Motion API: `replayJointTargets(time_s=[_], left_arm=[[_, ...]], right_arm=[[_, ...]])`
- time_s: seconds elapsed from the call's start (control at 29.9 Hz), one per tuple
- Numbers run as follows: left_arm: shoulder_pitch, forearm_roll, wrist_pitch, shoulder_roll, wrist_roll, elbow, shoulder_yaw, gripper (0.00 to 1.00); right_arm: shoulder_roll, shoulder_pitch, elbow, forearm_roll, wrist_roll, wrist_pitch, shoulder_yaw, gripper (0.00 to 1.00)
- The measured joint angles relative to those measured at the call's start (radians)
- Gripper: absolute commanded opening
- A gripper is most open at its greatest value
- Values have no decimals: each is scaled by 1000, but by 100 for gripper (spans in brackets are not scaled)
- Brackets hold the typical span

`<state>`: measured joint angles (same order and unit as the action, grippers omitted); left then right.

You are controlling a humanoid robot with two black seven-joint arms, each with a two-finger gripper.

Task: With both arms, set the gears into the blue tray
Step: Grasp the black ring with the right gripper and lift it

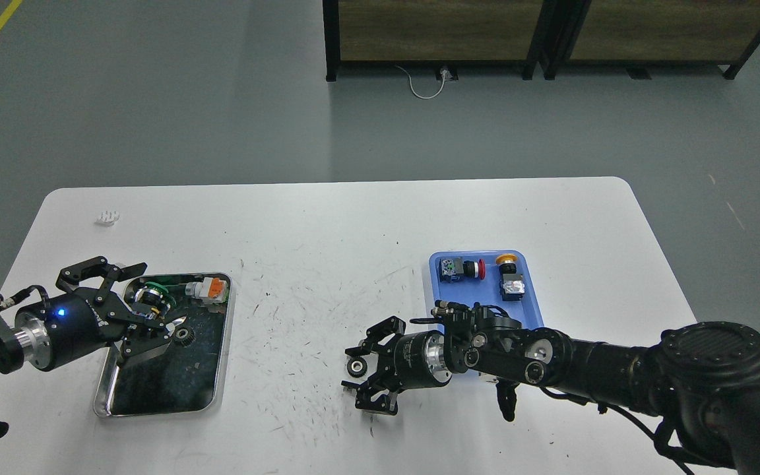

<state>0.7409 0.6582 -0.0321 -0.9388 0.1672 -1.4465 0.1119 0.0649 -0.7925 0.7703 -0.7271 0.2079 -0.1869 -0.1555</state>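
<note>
One black gear [355,368] lies on the white table, between the spread fingers of my right gripper [368,366], which is open around it. A second gear [183,335] rests in the steel tray [208,396], just right of my left gripper [136,316], whose claw fingers are open above the tray's left part. The blue tray [530,310] sits behind my right wrist, which hides its near end; a red-capped switch [464,269] and a yellow-capped switch [508,277] lie in it.
A green-ringed switch [150,295] and an orange-and-white part [208,289] lie at the steel tray's far end. A small white piece [108,217] sits at the table's far left. Dark cabinets [551,33] stand on the floor beyond.
</note>
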Motion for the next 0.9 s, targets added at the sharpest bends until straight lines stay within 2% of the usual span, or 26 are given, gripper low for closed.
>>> replayJointTargets(time_s=[0.54,0.9], left_arm=[[1,7,2,-1,-2,1,-4,98],[0,13,2,0,-2,13,-6,98]], right_arm=[[24,0,2,-13,-3,-28,3,31],[47,-6,21,-13,-9,-36,21,30]])
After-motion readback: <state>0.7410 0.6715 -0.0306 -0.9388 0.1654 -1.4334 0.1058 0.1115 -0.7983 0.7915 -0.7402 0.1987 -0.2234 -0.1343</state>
